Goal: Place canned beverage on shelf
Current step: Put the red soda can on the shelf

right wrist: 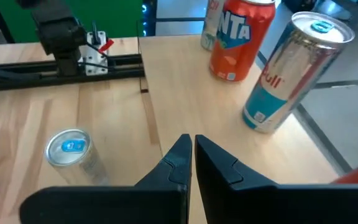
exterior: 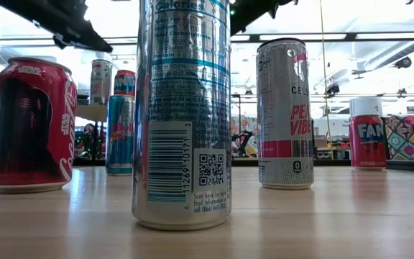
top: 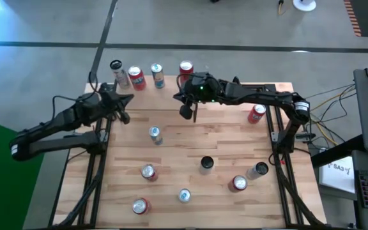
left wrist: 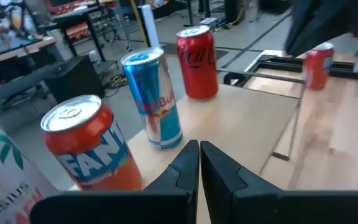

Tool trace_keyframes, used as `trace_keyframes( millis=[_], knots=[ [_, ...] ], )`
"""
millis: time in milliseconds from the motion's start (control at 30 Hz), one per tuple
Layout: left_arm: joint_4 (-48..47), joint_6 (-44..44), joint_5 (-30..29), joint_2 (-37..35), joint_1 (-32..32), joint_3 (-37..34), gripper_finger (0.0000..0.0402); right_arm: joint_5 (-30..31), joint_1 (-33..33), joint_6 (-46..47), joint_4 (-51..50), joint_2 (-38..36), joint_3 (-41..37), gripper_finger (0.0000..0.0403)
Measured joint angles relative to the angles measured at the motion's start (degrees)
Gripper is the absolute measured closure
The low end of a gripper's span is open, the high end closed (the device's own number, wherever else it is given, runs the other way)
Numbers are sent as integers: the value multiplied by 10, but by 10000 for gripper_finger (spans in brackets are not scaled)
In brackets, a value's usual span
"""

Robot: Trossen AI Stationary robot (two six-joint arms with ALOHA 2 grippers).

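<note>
Right gripper (top: 190, 114), jaws closed and empty, hangs over the shelf's (top: 171, 96) front edge; a Red Bull can (top: 158, 75) stands at its 11 o'clock. Left gripper (top: 124, 110), likewise closed and empty, waits at the shelf's 9 o'clock end.

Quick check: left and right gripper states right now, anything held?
Left gripper: shut, holding nothing, by the cans on the shelf.
Right gripper: shut, holding nothing, near the shelf too.
</note>
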Motion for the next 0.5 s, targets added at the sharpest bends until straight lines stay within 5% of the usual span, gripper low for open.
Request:
trace_keyframes(
  millis=[500],
  knots=[
    [7,0,-117,41,16,-19,402,0,-21,-27,-29,4,43,390]
  ],
)
